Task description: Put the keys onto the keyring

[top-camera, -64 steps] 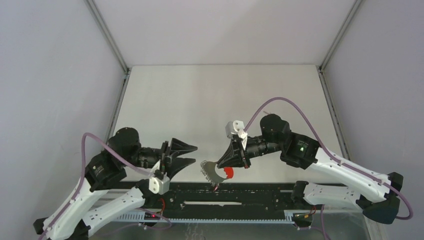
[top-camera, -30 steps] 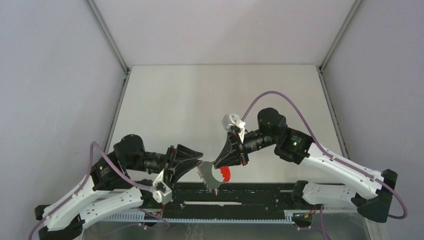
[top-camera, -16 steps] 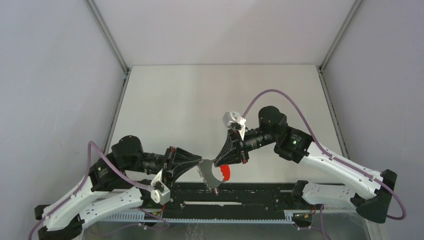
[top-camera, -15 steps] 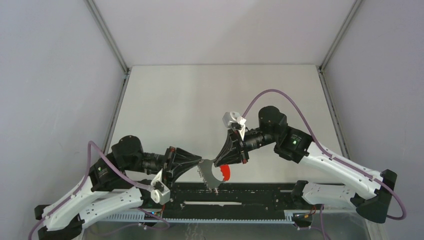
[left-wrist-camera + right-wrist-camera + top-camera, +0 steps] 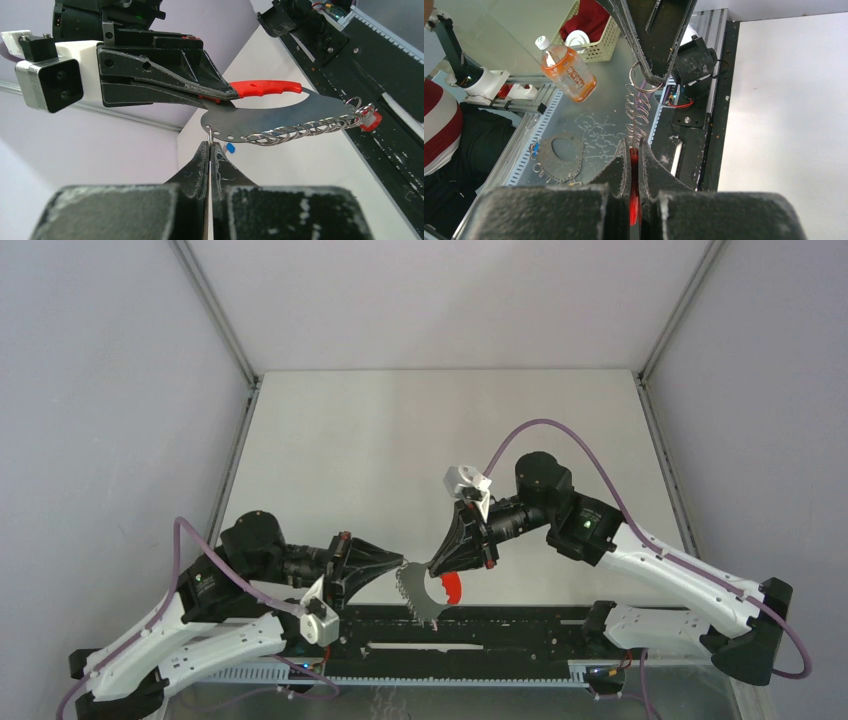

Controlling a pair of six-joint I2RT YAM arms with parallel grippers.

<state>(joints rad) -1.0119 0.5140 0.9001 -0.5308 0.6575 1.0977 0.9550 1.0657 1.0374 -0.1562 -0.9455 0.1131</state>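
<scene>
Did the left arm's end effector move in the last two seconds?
Yes. The left end effector has moved right, measured against the black rail below it, and closed at the keyring's near end.

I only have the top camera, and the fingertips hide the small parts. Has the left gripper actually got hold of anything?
Observer: Yes. The left wrist view shows the left gripper shut on a small ring at the tip of the keyring.
Operator: Any key near it?
Observer: No. A blue thing lies on the table far behind that grip, just below the keyring's edge in that view.
Operator: And the right gripper?
Observer: The right wrist view shows it shut on the keyring's red band.
</scene>
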